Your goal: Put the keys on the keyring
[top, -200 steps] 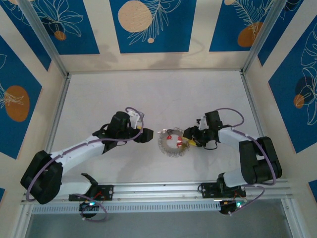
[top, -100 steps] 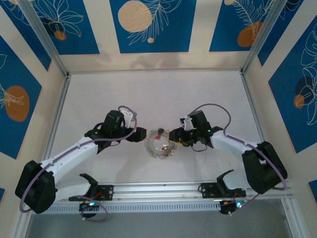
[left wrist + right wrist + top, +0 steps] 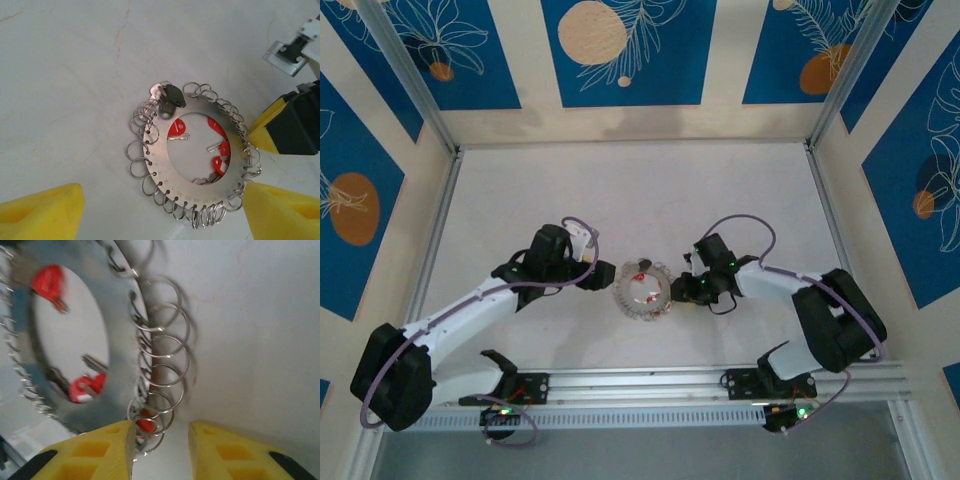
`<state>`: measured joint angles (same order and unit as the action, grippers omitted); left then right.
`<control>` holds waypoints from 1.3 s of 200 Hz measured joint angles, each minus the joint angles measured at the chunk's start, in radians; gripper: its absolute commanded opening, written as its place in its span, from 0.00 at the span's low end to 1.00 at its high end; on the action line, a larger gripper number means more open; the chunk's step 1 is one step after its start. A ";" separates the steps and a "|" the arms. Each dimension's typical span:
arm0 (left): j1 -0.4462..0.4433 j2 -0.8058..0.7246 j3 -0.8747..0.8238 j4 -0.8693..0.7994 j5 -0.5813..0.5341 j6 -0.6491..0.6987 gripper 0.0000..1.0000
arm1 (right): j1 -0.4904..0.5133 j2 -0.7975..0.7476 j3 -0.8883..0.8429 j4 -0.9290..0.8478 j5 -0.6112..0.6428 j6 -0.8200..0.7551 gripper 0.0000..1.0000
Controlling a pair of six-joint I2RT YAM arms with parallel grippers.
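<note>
Here the left gripper [image 3: 607,279] hangs with its jaws spread wide and holds nothing. In its wrist view the two yellow fingers [image 3: 42,212] sit at the lower corners. The keyring [image 3: 155,156] lies flat on the pale table [image 3: 75,70], just ahead of them and centred on the gap between them, clear of both pads. The keyring is a flat silvery disc with a large hole, and small split rings [image 3: 137,148] are threaded all round its rim.

Several red keys [image 3: 176,128] lie inside the hole. One is toward the left finger's side; the others are bunched along the inner edge nearer the right finger. A dark key [image 3: 174,95] rests across the rim on the far side of the disc from this gripper.

The right gripper [image 3: 677,289] comes at the keyring from the opposite side, its tip right at the rim. In its own wrist view the yellow jaws stand only narrowly apart, with a clear gap between them and nothing clamped. The disc's edge runs up and away from the finger on the left of that view. A row of the split rings fans out directly ahead of the gap. One wire loop and a red tag sit at the very mouth of the jaws. That view is blurred and very close, so whether the nearer pad actually touches the disc cannot be told.
</note>
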<state>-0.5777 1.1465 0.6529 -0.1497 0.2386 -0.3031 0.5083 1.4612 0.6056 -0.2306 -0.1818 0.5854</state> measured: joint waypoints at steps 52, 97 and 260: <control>0.000 -0.066 -0.040 0.000 0.005 0.018 0.82 | 0.099 0.040 -0.002 0.199 -0.098 0.065 0.35; 0.000 -0.084 -0.047 0.008 0.005 0.026 0.83 | 0.169 0.125 -0.001 0.397 -0.199 0.153 0.39; -0.180 0.383 0.135 0.076 -0.011 0.101 0.98 | -0.112 -0.158 -0.067 0.148 -0.096 0.080 0.45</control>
<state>-0.7582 1.5299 0.7879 -0.0734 0.2272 -0.2020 0.3965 1.3033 0.5385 -0.0822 -0.2779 0.6655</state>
